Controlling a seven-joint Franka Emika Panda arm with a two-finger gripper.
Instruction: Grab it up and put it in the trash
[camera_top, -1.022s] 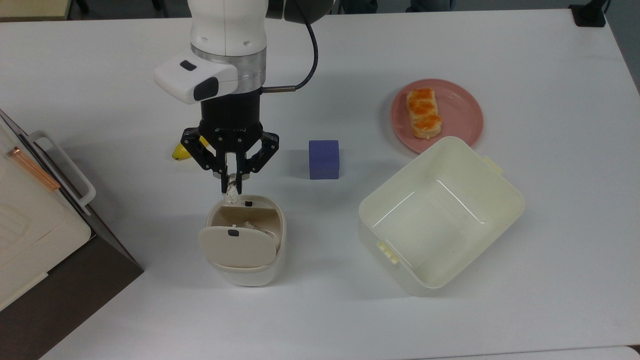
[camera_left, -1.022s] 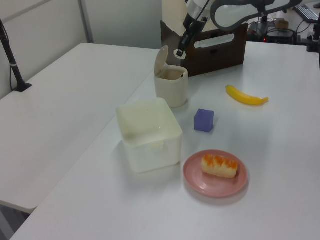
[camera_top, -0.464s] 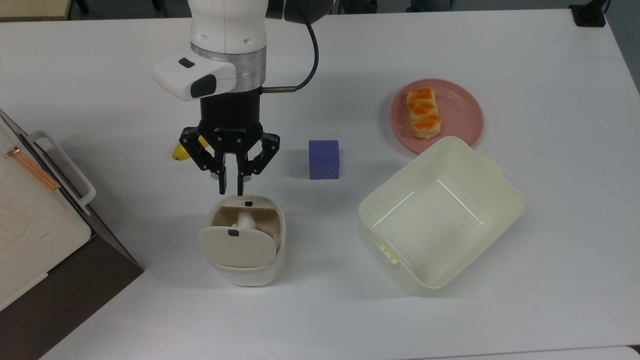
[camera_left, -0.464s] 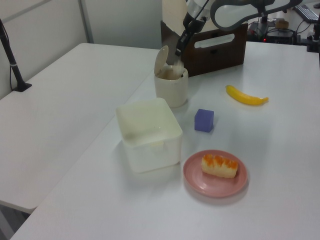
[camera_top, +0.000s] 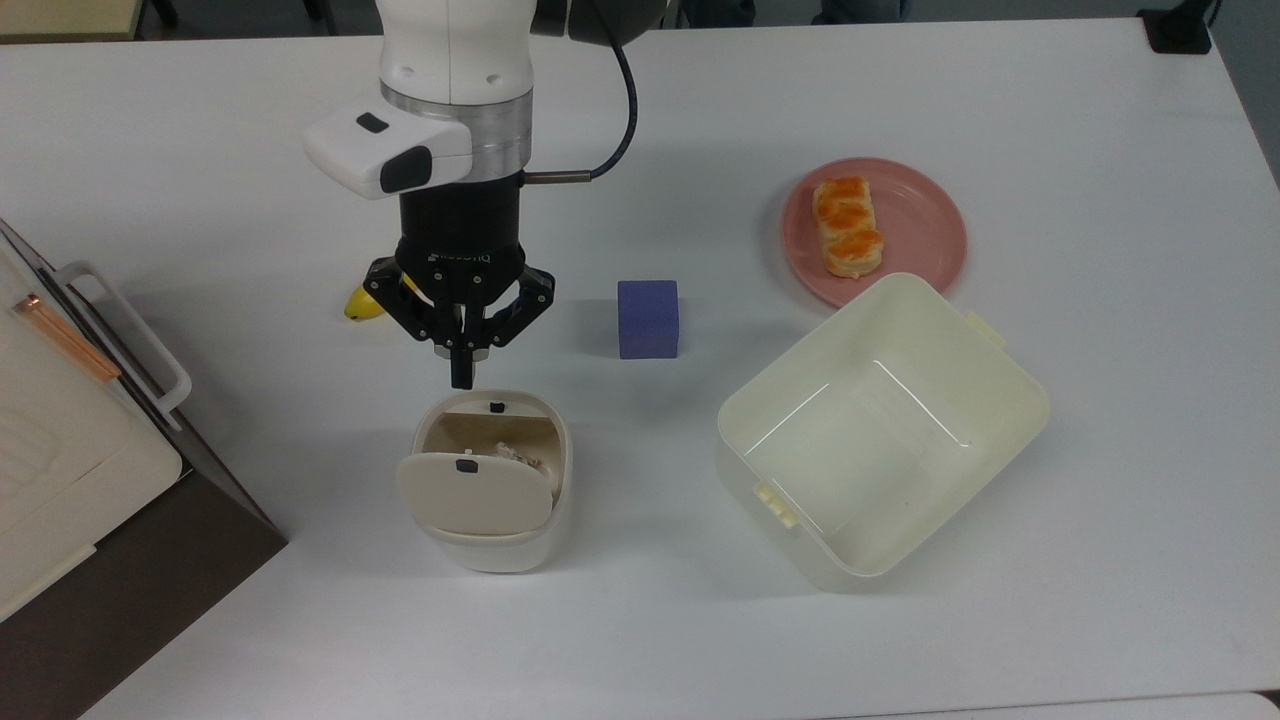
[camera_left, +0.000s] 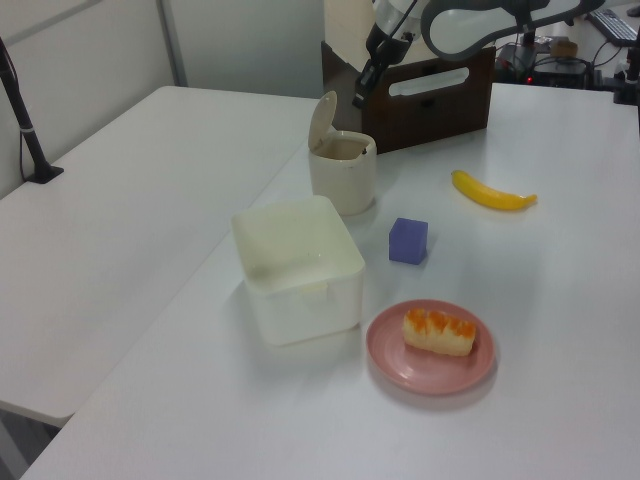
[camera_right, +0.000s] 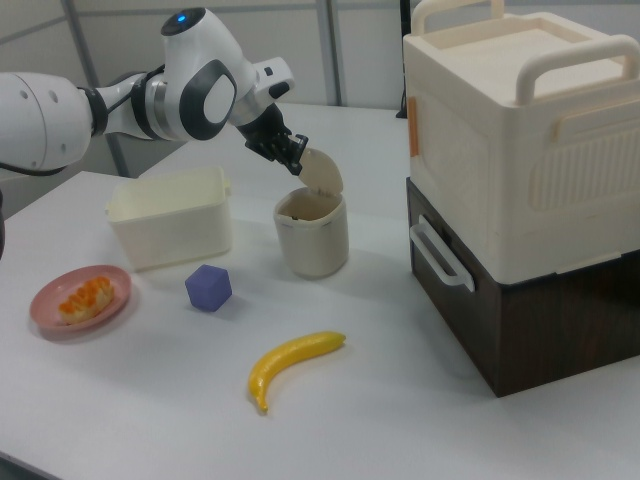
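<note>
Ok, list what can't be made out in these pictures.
- Wad: in the top view the bin's flap lid covers most of it; a pale scrap shows at the lid's edge.
- Bin's inside: in the left view its wall hides the contents.
- Banana: in the top view the gripper covers all but one end.
- Crate: cut off by the top view's left edge.
</note>
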